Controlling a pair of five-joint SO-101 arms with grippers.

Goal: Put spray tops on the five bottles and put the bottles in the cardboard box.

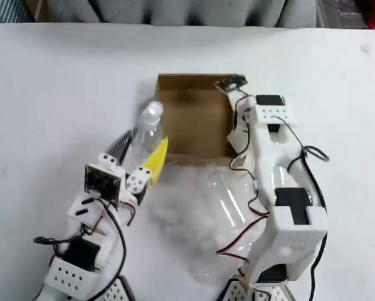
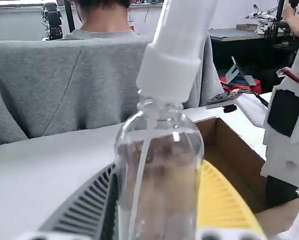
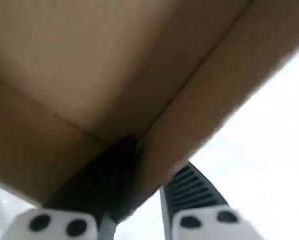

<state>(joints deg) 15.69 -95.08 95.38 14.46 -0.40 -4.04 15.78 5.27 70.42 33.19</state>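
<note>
The left gripper [image 1: 151, 135] [image 2: 158, 170] holds a clear bottle [image 1: 148, 127] [image 2: 157, 165]; its grey finger [image 2: 84, 205] is on one side and its yellow finger [image 2: 222, 200] on the other, both pressed against the glassy sides. The bottle stands nearly straight up in the grip. It has a white spray top [image 1: 153, 111] [image 2: 177, 50] on its neck, and a thin tube runs down inside it. The bottle is just beside the cardboard box [image 1: 194, 78] [image 2: 234, 150] [image 3: 89, 60], at the edge on the left arm's side; I cannot tell if it is over the box or a bit outside it.

The box sits open in the middle of the white table [image 1: 62, 75]. The right arm [image 1: 272, 144] comes up to the box's other side; the right gripper [image 3: 157, 155] has one dark finger [image 3: 104, 185] inside the box and one finger [image 3: 189, 190] outside, so it seems to pinch the brown wall between them, though the view is very close and dim.

Something clear and crinkly [image 1: 206, 207] lies on the table in front of the box, between the two arms.
</note>
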